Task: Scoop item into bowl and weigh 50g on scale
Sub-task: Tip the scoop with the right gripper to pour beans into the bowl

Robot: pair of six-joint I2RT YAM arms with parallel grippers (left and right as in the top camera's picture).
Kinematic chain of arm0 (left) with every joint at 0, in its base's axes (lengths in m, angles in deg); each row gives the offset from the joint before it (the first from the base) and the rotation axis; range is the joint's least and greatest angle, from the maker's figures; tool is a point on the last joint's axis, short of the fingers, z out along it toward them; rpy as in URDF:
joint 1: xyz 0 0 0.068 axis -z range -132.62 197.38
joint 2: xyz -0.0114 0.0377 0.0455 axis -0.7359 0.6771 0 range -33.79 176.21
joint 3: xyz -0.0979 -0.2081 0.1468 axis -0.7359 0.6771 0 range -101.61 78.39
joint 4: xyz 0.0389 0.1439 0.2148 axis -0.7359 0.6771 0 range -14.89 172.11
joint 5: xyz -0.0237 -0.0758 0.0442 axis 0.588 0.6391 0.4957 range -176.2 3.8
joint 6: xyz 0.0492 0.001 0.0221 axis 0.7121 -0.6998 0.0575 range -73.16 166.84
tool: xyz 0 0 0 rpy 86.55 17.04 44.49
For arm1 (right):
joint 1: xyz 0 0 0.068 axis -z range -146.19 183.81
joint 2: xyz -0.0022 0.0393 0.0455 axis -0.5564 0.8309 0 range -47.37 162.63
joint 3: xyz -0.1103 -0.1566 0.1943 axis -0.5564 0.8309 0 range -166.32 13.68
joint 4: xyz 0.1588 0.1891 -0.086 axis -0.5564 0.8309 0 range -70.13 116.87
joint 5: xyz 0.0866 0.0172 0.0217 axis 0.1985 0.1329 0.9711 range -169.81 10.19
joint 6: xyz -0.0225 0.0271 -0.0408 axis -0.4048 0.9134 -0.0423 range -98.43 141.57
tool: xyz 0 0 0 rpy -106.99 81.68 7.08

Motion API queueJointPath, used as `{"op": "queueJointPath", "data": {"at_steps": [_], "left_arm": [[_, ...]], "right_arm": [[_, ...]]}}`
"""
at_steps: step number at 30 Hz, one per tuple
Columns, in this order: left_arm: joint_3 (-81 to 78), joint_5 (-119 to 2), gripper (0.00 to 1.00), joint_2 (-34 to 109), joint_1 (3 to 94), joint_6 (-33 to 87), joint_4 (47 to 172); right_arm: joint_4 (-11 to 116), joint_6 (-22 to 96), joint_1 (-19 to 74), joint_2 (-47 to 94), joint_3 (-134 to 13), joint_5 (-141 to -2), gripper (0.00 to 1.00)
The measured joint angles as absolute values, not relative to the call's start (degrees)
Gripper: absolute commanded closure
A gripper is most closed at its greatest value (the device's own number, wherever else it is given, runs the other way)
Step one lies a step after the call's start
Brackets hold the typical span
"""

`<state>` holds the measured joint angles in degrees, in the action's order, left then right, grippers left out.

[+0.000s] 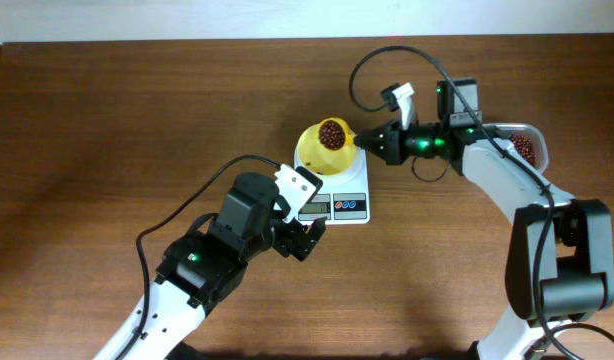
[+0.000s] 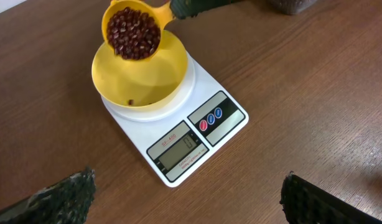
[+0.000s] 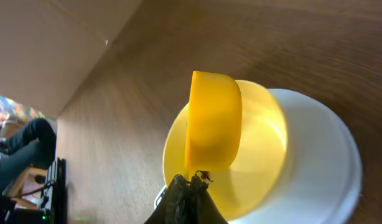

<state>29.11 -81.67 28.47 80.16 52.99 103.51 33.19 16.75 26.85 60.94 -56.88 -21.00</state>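
Worktop point(image 1: 107, 110): brown wood, carrying all items.

Scale point(image 1: 344, 196): white, sits near the centre of the worktop with its display and its red and blue buttons facing the left arm. The display reading is too small to make out.

Bowl point(image 1: 309, 156): pale yellow, upright on the scale platform. Nearly empty; the left wrist view shows only a stray grain or two at the bottom.

Beans point(image 2: 133, 34): a heaped load fills a yellow scoop point(image 1: 334, 133), which is held above the bowl, over the rim on the side away from the scale's display. More beans lie in a clear tub point(image 1: 524, 148) at the right edge, well apart from the scale.

Right hand point(image 1: 372, 142): fingers pressed together on the scoop's handle, carrying it.

Left hand point(image 1: 307, 240): fingers spread wide, holding nothing, just beside the front of the scale, not touching it.
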Motion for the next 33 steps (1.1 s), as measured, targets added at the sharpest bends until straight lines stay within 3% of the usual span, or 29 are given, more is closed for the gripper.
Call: {"op": "queueJointPath", "data": {"at_steps": [7,18,33], "left_arm": [[29.11,-81.67,0.01,28.47,80.16,52.99,103.51],[29.11,-81.67,0.01,28.47,80.16,52.99,103.51],[29.11,-81.67,0.01,28.47,80.16,52.99,103.51]], "right_arm": [[33.15,12.88,26.63,60.94,-56.88,-23.1,0.96],[33.13,-3.1,26.08,60.94,-56.88,-23.47,0.96],[33.08,-32.65,26.08,60.94,-56.88,-23.49,0.96]]}}
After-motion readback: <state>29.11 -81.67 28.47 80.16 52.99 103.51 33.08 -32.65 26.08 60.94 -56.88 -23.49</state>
